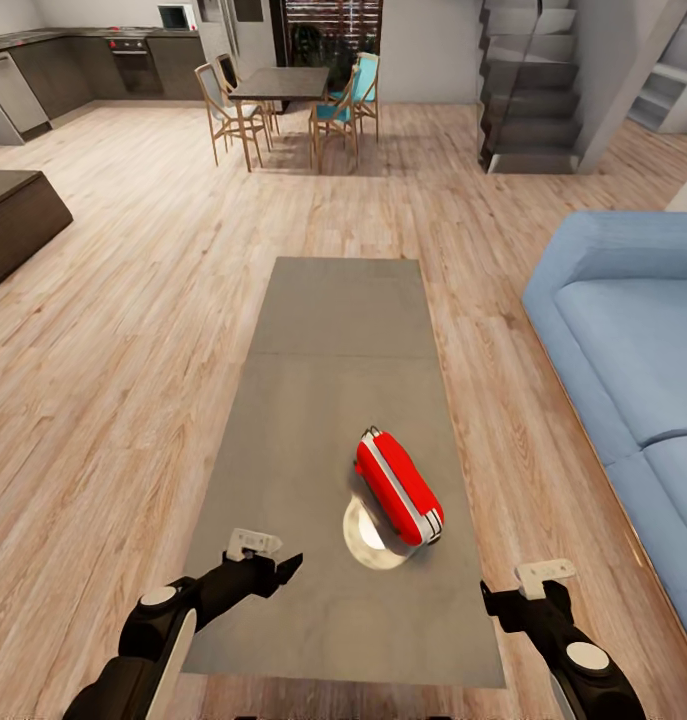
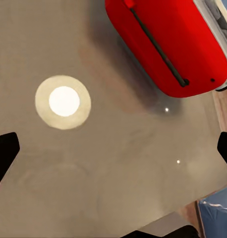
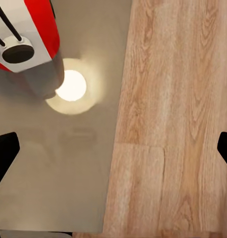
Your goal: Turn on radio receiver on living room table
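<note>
The bright-red radio receiver [image 1: 398, 487] with its white trim band lies tilted on the near half of the long grey-brown table [image 1: 333, 330], beside a round glare spot [image 1: 371, 540]. My left gripper [image 1: 281, 571] hovers over the table's near left part, a short way from the radio, fingers spread open. In the left wrist view the radio [image 2: 168, 44] and its thin handle lie ahead of the open left gripper [image 2: 113, 153]. My right gripper [image 1: 495, 600] hangs open at the table's near right edge. In the right wrist view the radio [image 3: 24, 34] sits ahead and aside of the right gripper [image 3: 113, 151].
A large blue sofa [image 1: 633, 340] runs along the right side of the table. A dark dining table with chairs [image 1: 283, 85] stands at the back, stairs [image 1: 528, 90] at the back right, and a dark cabinet [image 1: 13, 220] at the left. Wood floor [image 3: 178, 124] surrounds the table.
</note>
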`<state>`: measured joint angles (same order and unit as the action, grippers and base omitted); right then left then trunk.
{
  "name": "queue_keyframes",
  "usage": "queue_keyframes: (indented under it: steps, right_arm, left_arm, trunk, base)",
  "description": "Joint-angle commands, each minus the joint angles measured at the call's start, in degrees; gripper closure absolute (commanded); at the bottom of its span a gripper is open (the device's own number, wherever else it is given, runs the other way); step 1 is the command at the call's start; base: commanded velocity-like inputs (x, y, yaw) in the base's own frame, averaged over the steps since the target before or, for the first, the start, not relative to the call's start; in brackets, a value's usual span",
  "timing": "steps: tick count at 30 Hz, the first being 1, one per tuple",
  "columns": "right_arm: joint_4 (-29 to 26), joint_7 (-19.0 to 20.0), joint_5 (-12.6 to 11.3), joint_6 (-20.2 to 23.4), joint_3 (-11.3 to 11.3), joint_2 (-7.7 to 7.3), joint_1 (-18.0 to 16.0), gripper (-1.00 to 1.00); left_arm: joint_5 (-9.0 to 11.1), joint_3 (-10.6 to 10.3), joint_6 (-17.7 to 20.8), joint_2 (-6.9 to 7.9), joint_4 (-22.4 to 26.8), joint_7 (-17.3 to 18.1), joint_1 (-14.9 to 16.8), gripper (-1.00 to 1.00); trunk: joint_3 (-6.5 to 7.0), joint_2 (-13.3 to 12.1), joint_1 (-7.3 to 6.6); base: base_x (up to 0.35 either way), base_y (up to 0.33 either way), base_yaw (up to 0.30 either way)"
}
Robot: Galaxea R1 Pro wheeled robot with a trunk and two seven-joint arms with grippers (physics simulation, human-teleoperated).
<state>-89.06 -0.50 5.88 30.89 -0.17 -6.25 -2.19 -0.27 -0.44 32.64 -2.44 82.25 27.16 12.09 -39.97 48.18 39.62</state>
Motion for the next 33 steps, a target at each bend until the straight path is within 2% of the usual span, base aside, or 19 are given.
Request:
queue_keyframes:
  steps: [1,7,9,12,15,17,18,19,22,27,33]
  right_arm:
    - [0.02,-0.13,0.00,-0.02,0.00,0.01,0.00,-1.00]
    - [0.34,-0.35,0.01,-0.03,-0.01,-0.15,-0.68,-1.00]
    - [0.52,-0.33,-0.11,-0.02,-0.01,-0.16,-1.15,-1.00]
    - [0.69,-0.05,-0.23,-0.03,-0.01,-0.18,-1.99,-1.00]
    - [0.81,0.14,-0.32,-0.05,0.02,-0.23,-3.02,-1.00]
    - [1.28,0.20,-0.31,-0.06,0.04,-0.24,-3.72,-1.00]
    - [1.69,0.22,-0.28,-0.06,0.03,-0.25,-4.24,-1.00]
    - [1.74,0.23,-0.27,-0.06,0.04,-0.25,-4.31,-1.00]
    - [1.89,0.23,-0.26,-0.11,0.05,-0.25,-4.49,-1.00]
    - [1.96,0.34,-0.18,-0.05,0.14,-0.31,-4.57,-1.00]
    - [1.93,0.33,-0.17,-0.13,0.12,-0.20,-4.58,-1.00]
  left_arm:
    - [-0.04,0.00,-0.35,-0.26,-0.02,-0.05,0.02,-1.00]
    - [-0.08,-0.05,-1.23,-0.53,-0.23,-0.04,0.04,-1.00]
    - [-0.10,-0.06,-2.38,-0.54,-0.30,-0.02,0.04,-1.00]
    - [-0.13,-0.08,-6.70,-0.55,-2.28,0.06,0.11,-1.00]
    - [-0.09,-0.04,-7.89,-0.68,-4.26,0.01,1.37,-1.00]
    - [-0.11,-0.02,-8.10,-1.30,-5.29,-0.10,1.90,-1.00]
    - [-0.16,-0.06,-8.11,-2.54,-5.79,-0.05,2.14,-1.00]
    - [-0.20,-0.07,-8.11,-2.75,-5.84,-0.04,2.18,-1.00]
    - [-1.10,-0.07,-8.12,-3.42,-5.98,-0.08,2.28,-1.00]
    - [-4.74,-0.01,-8.05,-3.76,-6.00,-0.06,2.31,-1.00]
    - [-5.56,0.00,-7.95,-3.80,-5.86,-0.01,2.32,-1.00]
  trunk:
    - [-0.10,0.00,0.00]
    - [-0.66,0.00,0.00]
    - [-0.84,0.00,0.00]
    - [-1.12,0.00,0.00]
    - [-1.41,0.00,0.00]
    - [-1.59,0.00,0.00]
    - [-1.69,0.00,0.00]
    - [-1.78,0.00,0.00]
    - [-2.06,0.00,0.00]
    - [-2.52,0.00,0.00]
    - [-2.64,0.00,0.00]
  base:
    - [0.000,0.000,0.000]
    - [0.000,0.000,0.000]
    - [0.000,0.000,0.000]
    - [0.000,0.000,0.000]
    - [0.000,0.000,0.000]
    - [0.000,0.000,0.000]
    - [0.000,0.000,0.000]
    - [0.000,0.000,0.000]
    - [0.000,0.000,0.000]
    - [0.000,0.000,0.000]
    - [0.000,0.000,0.000]
